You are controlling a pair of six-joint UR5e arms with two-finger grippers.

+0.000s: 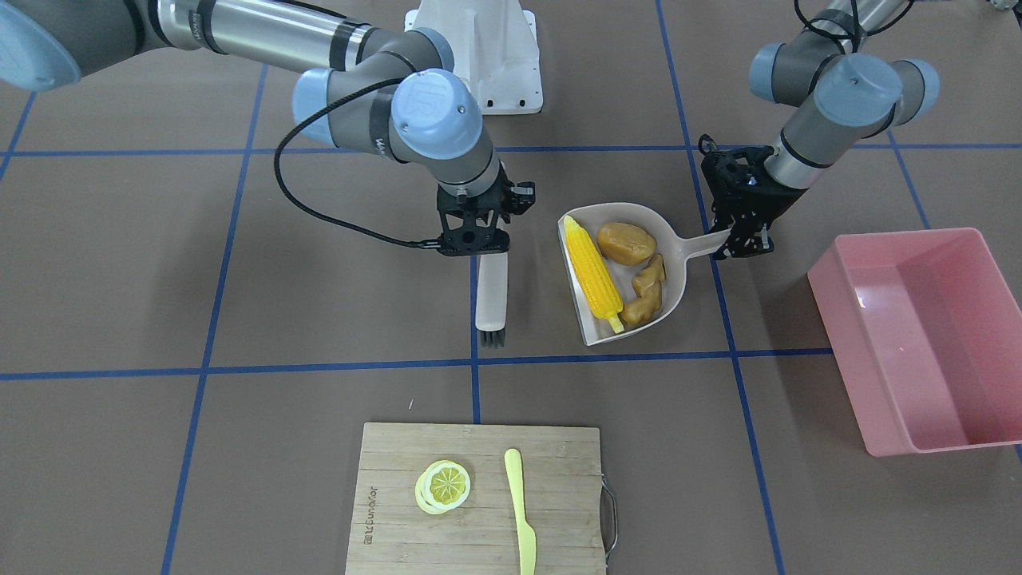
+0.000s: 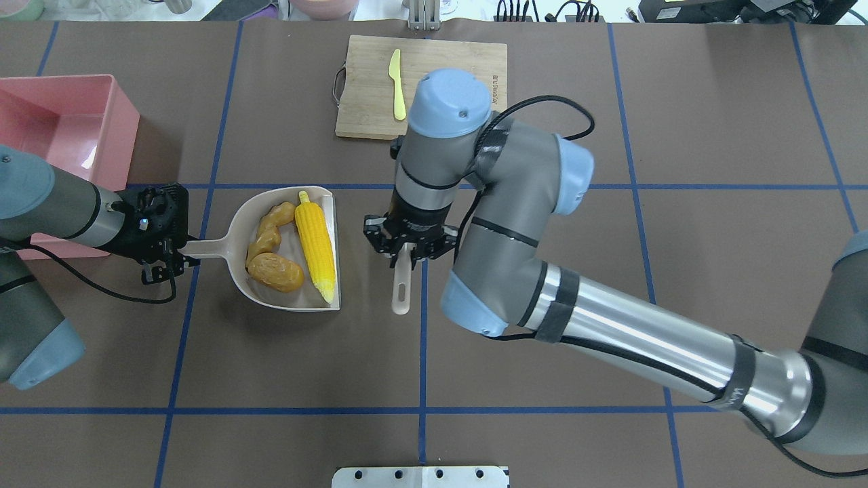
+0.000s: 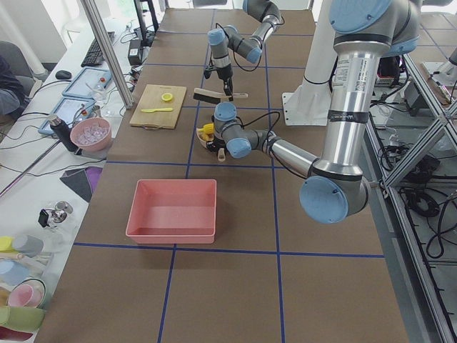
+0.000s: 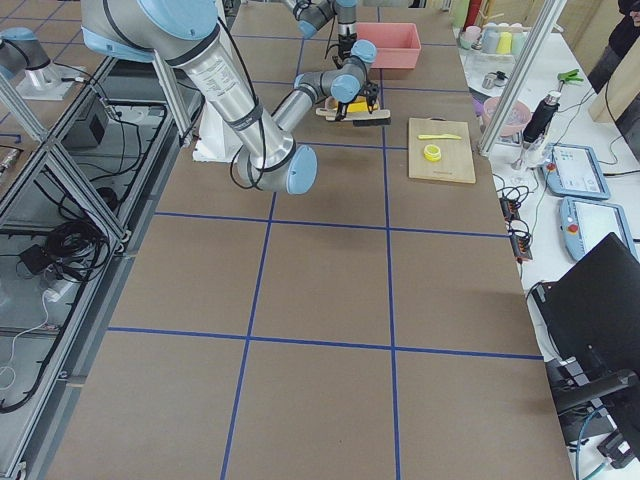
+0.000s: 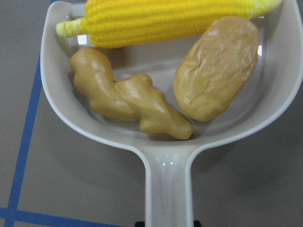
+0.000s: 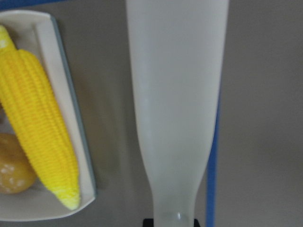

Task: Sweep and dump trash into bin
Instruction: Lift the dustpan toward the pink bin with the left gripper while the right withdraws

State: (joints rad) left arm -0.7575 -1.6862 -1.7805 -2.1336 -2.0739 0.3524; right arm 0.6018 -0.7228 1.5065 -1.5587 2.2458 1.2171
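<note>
The trash lies in a beige dustpan on the table: a yellow corn cob along its open edge, a brown potato and a tan ginger root behind it. My left gripper is shut on the dustpan's handle. My right gripper is shut on a white brush, which hangs bristles down just beside the pan's open edge. The empty pink bin stands on the far side of the left gripper from the pan.
A wooden cutting board at the operators' edge carries a lemon slice and a yellow-green knife. The robot's white base stands at the opposite edge. Blue tape lines cross the brown table.
</note>
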